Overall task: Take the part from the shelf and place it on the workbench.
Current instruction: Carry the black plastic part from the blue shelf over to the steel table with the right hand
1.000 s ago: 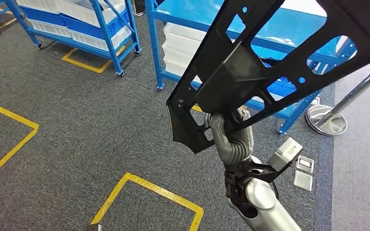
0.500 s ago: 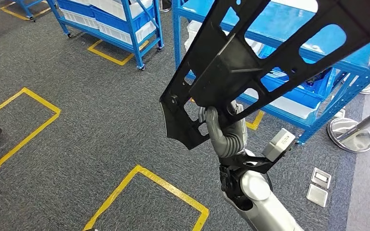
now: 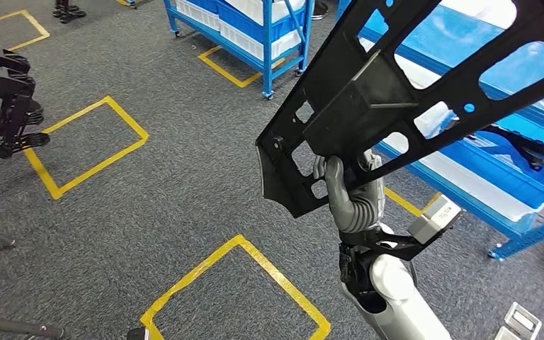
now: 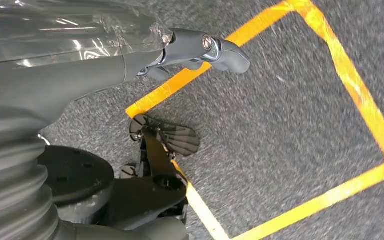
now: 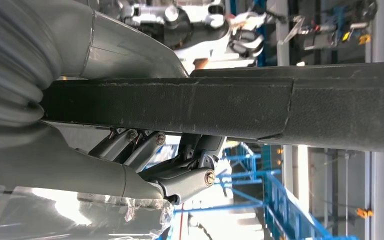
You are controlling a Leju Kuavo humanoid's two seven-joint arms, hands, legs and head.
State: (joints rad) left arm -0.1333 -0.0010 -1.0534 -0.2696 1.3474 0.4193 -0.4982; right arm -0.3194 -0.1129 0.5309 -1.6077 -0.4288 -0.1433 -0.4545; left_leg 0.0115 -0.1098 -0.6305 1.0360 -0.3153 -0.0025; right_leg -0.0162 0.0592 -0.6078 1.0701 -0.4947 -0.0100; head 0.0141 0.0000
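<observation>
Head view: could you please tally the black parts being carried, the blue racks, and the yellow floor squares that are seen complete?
Black part, held by the right hand: 1
Blue racks: 2, the wheeled rack and the shelf rack behind the part
Complete yellow square: 1
Total: 4

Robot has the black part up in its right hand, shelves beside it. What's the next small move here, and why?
Probably carry on walking or turning toward the workbench with the grip unchanged. The right hand grips the black perforated part near its lower end, raised above the carpet, so the pick is done. The blue shelf rack stands close under the part's far end, so clearing it matters. The left hand hangs low, holding nothing.
</observation>
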